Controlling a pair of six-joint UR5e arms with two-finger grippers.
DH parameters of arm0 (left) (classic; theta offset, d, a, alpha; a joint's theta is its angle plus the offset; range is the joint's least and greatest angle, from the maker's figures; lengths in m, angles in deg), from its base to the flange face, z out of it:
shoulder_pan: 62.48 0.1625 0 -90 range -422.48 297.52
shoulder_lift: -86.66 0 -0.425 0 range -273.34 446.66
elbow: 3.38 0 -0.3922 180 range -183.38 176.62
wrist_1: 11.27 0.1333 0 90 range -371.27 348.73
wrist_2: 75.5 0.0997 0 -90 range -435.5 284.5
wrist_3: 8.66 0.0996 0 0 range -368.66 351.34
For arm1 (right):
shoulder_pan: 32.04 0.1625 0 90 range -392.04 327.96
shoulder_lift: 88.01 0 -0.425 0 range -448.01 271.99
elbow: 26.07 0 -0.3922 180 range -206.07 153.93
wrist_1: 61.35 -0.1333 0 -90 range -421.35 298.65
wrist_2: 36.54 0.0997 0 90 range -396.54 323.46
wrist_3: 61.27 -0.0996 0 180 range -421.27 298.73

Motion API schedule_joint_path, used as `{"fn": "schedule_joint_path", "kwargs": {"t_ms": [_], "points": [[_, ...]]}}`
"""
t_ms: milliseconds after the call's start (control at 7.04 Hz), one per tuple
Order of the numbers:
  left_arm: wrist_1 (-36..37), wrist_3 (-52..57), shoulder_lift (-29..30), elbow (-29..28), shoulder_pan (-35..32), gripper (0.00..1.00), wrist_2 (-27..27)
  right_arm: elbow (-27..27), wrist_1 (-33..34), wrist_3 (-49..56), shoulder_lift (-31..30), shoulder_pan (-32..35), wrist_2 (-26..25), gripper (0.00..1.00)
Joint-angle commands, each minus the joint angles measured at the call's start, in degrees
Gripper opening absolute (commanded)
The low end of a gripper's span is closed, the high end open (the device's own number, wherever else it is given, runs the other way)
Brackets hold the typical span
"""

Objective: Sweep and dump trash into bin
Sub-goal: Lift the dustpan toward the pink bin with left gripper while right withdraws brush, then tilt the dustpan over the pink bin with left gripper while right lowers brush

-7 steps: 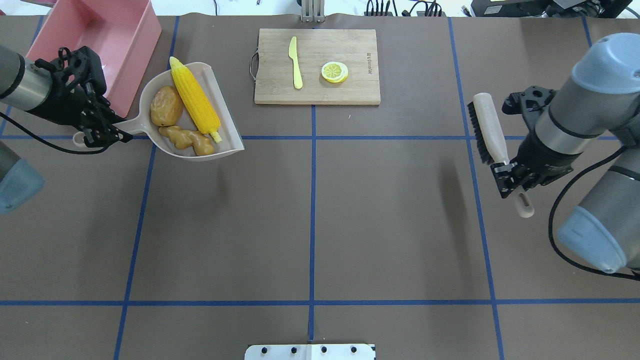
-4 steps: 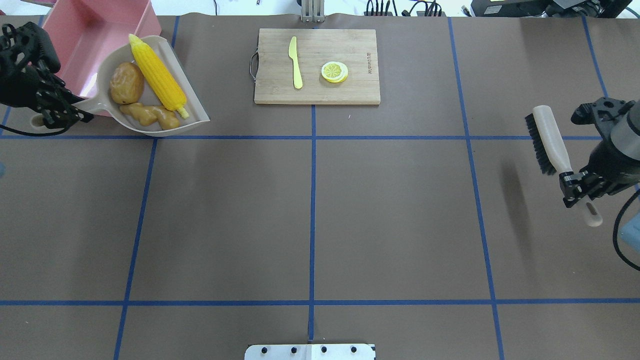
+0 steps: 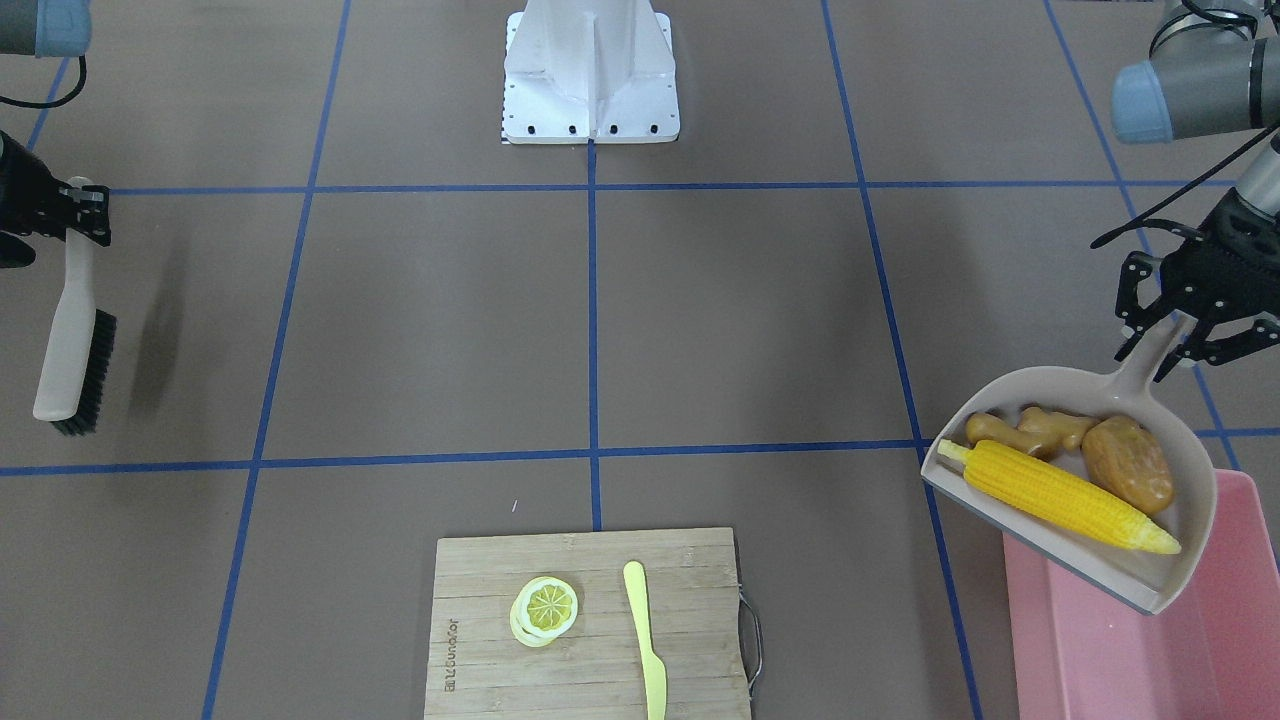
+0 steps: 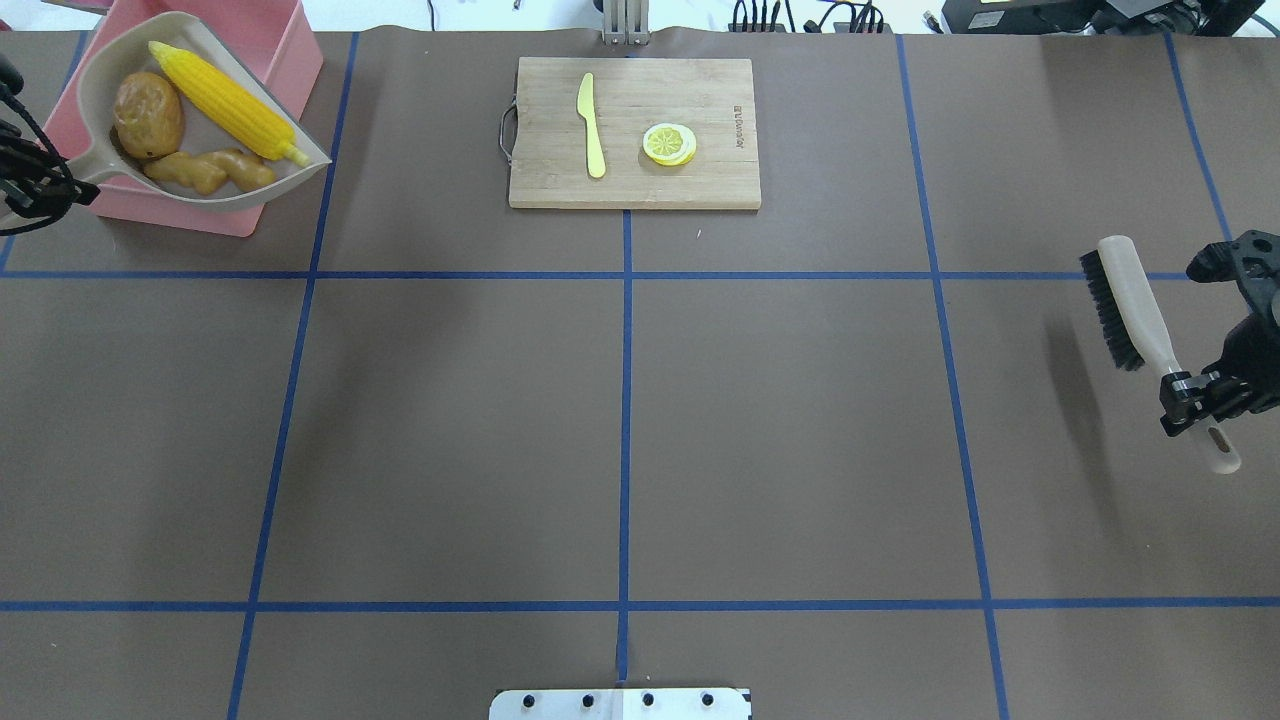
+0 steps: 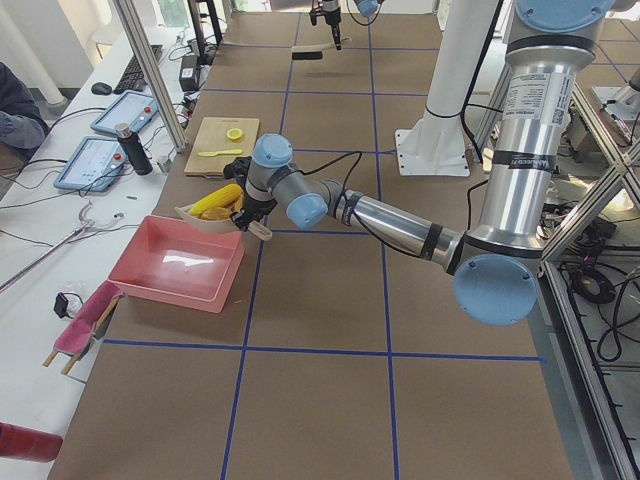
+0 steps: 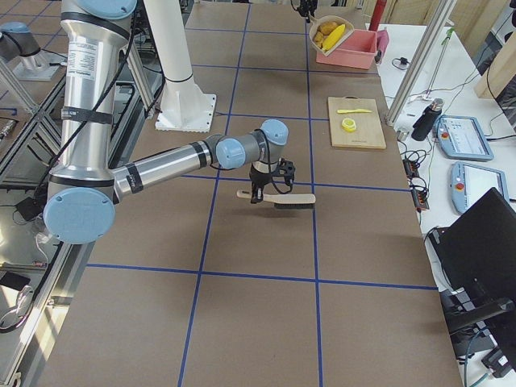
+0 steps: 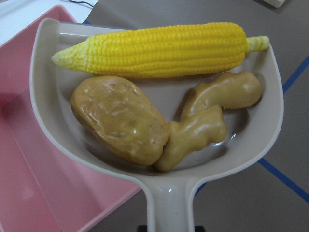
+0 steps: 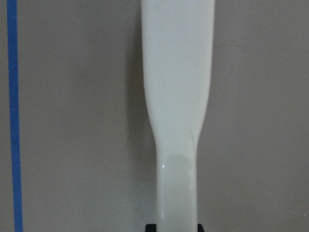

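My left gripper (image 4: 40, 190) is shut on the handle of the beige dustpan (image 4: 112, 52) and holds it level above the pink bin (image 4: 290, 50) at the far left. In the pan lie the yellow corn cob (image 4: 228, 103), the brownish potato (image 4: 148, 115) and the tan ginger root (image 4: 210, 170). The left wrist view shows the corn cob (image 7: 164, 48), the potato (image 7: 120, 118) and the ginger root (image 7: 207, 121) resting in the pan, with the bin (image 7: 29, 159) below. My right gripper (image 4: 1195, 395) is shut on the handle of a brush (image 4: 1130, 300) at the right edge.
A wooden cutting board (image 4: 700, 185) lies at the back centre with a pale yellow knife (image 4: 590, 125) and a lemon slice (image 4: 669, 143) on it. The robot's base plate (image 4: 620, 703) sits at the near edge. Blue tape lines cross the brown table.
My left gripper has carried the loaded dustpan back and to the left, to above the bin. My right gripper has drawn back to the right with the brush.
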Motion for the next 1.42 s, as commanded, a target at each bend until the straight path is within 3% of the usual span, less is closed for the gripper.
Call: {"fn": "schedule_joint_path", "kwargs": {"t_ms": [0,284,568,995,1279], "points": [[0.2,-10.4,-1.1,-0.1,-0.5,0.0,-1.0,-4.6,-1.4,-0.5,4.8,-0.1,0.9,0.0],[6.8,-11.9,-1.3,-0.7,-3.8,0.0,-4.2,-9.5,-1.4,-2.5,9.4,-0.9,2.5,0.0],[15.0,-11.3,0.7,-0.9,-6.2,0.0,-4.4,-10.6,-1.4,-3.6,10.6,-2.7,3.1,0.0],[30.8,2.4,7.6,-2.5,-7.4,0.0,-4.3,-7.8,-1.3,-8.6,9.5,-5.6,2.8,0.0],[36.0,5.9,9.0,-2.5,-7.4,0.0,-4.1,-5.3,-1.3,-10.6,7.6,-8.0,2.1,0.0]]}}
